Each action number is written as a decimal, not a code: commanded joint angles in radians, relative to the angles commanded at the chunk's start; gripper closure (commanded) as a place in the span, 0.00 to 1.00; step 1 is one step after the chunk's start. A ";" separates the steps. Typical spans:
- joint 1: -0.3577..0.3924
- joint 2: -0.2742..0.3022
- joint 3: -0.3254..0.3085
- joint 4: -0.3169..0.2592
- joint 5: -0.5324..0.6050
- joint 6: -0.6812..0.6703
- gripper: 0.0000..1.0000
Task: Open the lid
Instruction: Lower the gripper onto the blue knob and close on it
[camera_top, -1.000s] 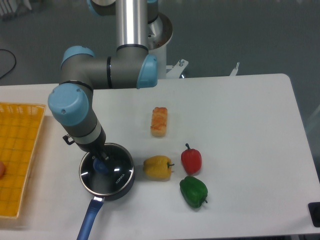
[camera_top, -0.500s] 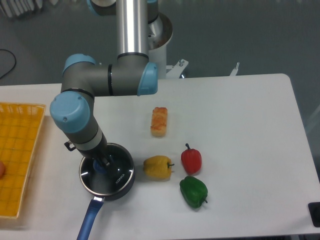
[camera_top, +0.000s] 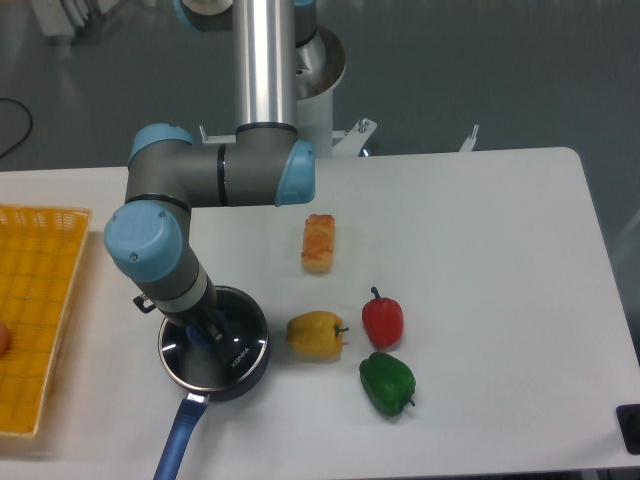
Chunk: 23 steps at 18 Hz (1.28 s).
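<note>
The round glass lid (camera_top: 228, 352) with a thin metal rim lies flat on the dark saucepan (camera_top: 245, 383), whose blue handle (camera_top: 176, 444) points toward the table's front edge. My gripper (camera_top: 205, 331) reaches down onto the lid's centre, right at the blue knob (camera_top: 197, 336). The wrist hides most of the fingers and the knob, so I cannot tell whether the jaws are closed on it.
A yellow pepper (camera_top: 315, 335), a red pepper (camera_top: 382, 319) and a green pepper (camera_top: 387, 382) lie right of the pan. A piece of bread (camera_top: 319, 241) lies behind them. A yellow basket (camera_top: 35, 310) stands at the left edge.
The arm's wrist has shifted slightly right and down over the pan. The lid and saucepan have not moved.
</note>
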<state>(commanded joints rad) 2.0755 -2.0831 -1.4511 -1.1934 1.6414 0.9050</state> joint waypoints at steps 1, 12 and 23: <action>0.000 -0.002 0.000 0.000 0.000 0.000 0.00; -0.008 -0.011 -0.003 0.000 0.002 -0.002 0.26; -0.008 -0.002 -0.003 -0.002 0.006 -0.003 0.39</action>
<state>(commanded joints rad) 2.0678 -2.0847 -1.4542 -1.1950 1.6475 0.9020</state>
